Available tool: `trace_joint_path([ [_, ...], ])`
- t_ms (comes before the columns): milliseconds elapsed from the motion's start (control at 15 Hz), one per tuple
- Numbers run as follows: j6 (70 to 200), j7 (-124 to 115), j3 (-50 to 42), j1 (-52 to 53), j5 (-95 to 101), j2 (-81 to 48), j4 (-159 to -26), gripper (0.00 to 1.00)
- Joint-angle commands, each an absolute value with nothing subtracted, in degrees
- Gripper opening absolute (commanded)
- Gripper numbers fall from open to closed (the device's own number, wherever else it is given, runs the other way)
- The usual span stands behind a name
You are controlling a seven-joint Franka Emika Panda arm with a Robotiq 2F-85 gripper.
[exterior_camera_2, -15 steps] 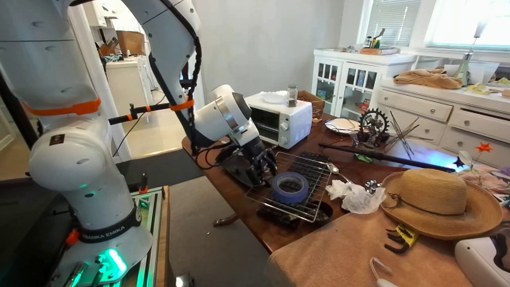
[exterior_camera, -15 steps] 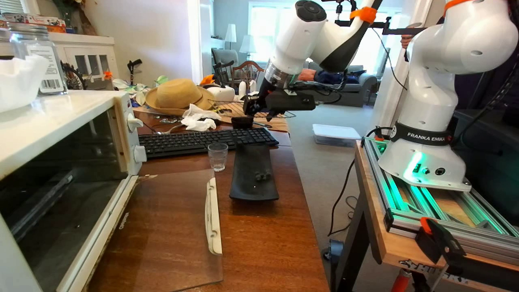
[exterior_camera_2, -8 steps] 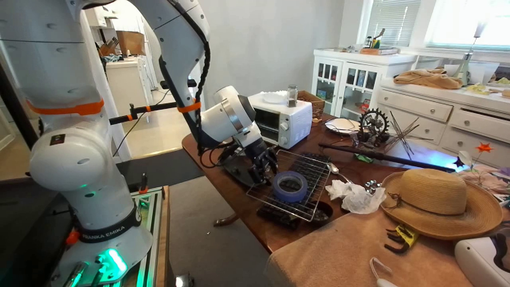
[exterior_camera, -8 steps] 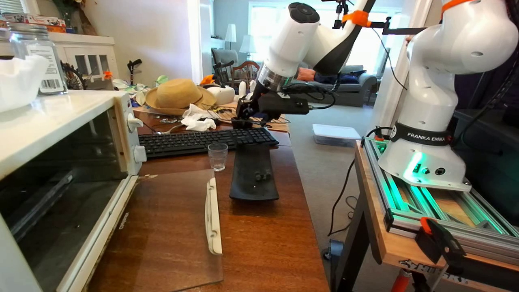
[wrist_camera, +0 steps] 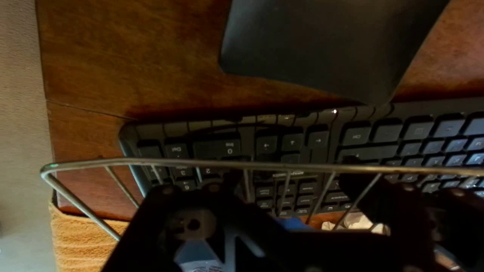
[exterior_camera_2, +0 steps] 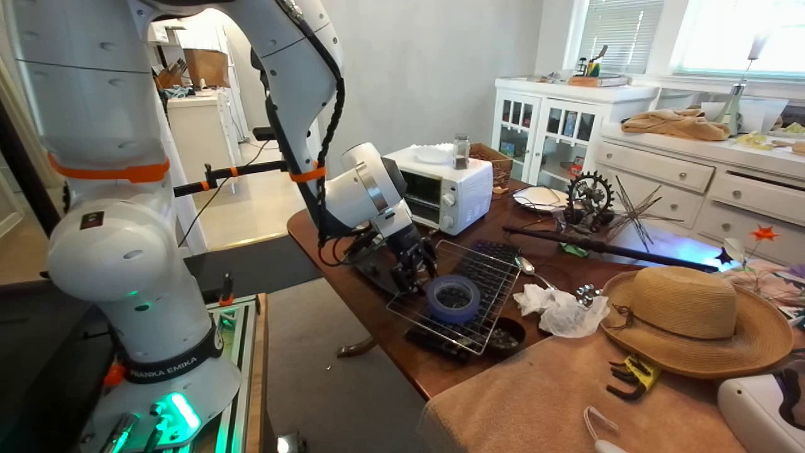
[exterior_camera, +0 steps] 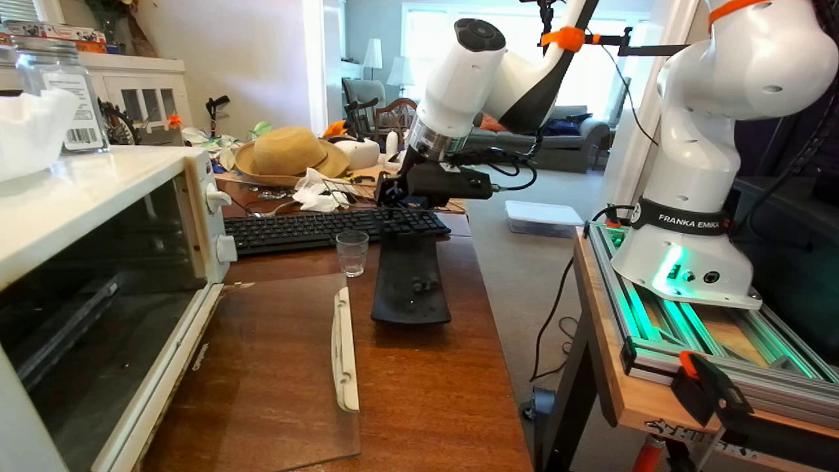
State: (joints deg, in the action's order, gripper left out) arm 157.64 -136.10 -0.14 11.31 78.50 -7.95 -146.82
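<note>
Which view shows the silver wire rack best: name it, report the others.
An exterior view: the silver wire rack spreads nearly whole there, from above. The wrist view shows a corner and edge bar close up, the black gripper covering much else. In an exterior view, beyond the clear glass oven door, it is barely traceable.

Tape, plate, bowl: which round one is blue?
The tape roll on the wire rack: it's the only blue one; the plate is white, the bowl dark.

White arm [exterior_camera: 701, 137]; orange bands [exterior_camera_2: 308, 172]; black cable [exterior_camera_2: 339, 93]
</note>
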Motion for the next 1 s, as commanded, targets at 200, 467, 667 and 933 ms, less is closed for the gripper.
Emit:
trace_joint_path([
  [200,158.0,-137.3,0.8,11.5,76.3,-12.5,-144.1,0.39],
  [467,158.1,-136.9,1.0,11.4,74.6,-13.6,-143.6,0.39],
  [667,158.0,-136.7,1.2,11.3,73.7,-13.8,-143.4,0.69],
  [933,157.3,-136.1,1.3,11.3,72.5,-13.1,-143.6,0.99],
])
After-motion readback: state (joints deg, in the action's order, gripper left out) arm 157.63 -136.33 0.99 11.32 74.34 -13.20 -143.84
